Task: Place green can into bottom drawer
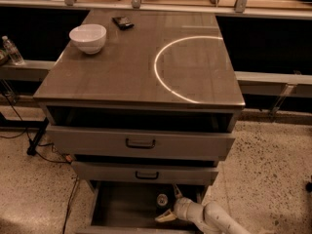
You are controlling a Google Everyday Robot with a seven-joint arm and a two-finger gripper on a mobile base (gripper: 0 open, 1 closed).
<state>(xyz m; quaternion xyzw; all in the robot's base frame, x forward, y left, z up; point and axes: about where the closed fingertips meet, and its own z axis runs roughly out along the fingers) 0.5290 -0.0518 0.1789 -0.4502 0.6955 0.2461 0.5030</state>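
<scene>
The green can (162, 199) stands upright in the open bottom drawer (122, 206), near its right side; mostly its silver top shows. My gripper (167, 204) reaches into the drawer from the lower right, right beside the can. Its fingers are spread, one finger (176, 191) behind the can and a pale one (165, 217) in front. They do not appear to clamp the can.
The two wider drawers (141, 144) above are pulled partly out and overhang the bottom drawer. A white bowl (88, 37) and a small dark object (123, 22) sit on the cabinet top. A water bottle (11, 50) stands at far left. Cables lie on the floor at left.
</scene>
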